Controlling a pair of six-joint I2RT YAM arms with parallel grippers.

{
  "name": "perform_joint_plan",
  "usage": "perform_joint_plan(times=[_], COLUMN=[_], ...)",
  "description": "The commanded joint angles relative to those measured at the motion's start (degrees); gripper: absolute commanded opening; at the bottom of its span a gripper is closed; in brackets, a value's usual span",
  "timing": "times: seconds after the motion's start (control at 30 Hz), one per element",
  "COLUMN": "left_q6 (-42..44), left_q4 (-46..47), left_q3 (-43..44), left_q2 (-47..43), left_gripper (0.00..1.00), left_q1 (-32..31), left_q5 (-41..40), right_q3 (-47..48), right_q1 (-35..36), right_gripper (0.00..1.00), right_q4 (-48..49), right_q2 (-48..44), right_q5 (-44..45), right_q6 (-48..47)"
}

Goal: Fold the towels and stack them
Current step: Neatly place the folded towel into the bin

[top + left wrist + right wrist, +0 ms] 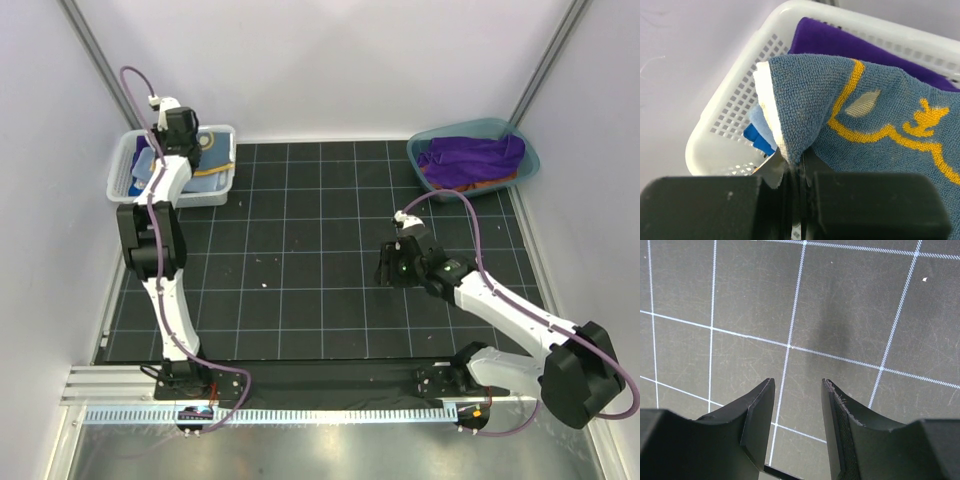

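The left pincer [800,167] is clamped on the edge of a blue towel [865,95] with yellow print in the white mesh basket [725,115], above a purple towel [840,40], while the right pincer [797,390] hangs open and empty over the gridded worktop [850,300]; a second purple towel [470,158] fills the teal tub [533,160].

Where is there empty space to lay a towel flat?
The black gridded mat is bare between the white mesh basket and the teal plastic tub, left of the open right gripper. Both containers are crowded with towels.
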Motion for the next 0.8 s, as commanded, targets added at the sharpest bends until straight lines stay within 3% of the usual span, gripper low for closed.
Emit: perform_joint_plan(times=[0.0,0.23,0.27,0.3,0.4,0.5,0.77], left_q6=[-1.9,-5.6,-6.3,-7.1,-9.4,-11.1,-12.8], left_q4=[3.4,-0.6,-1.5,-2.1,-2.9,-2.5,1.1], left_q3=[2.8,5.8,6.3,6.7,6.2,4.5,-0.5], left_q2=[0.5,3.0,3.4,3.6,3.4,1.5,-6.3], left_gripper=[0.00,0.01,0.09,0.28,0.61,0.78,0.82], left_q1=[3.0,4.0,4.0,4.0,4.0,3.9,1.7], left_q5=[2.2,4.0,3.6,3.3,1.4,-0.5,0.9], right_q3=[0.2,-0.2,-0.3,-0.4,-0.6,-0.8,-1.0], right_q1=[0.1,0.1,0.0,0.0,0.1,0.1,0.0], right_gripper=[0.49,0.49,0.49,0.49,0.50,0.50,0.51], right_q4=[0.8,1.3,1.4,1.6,1.9,2.3,3.2], right_q2=[0.4,1.2,1.2,1.2,1.3,0.9,-0.2], right_q5=[0.7,1.6,1.6,1.6,1.4,1.1,0.7], right_q6=[-0.7,-0.7,-0.7,-0.7,-0.8,-0.9,-0.9])
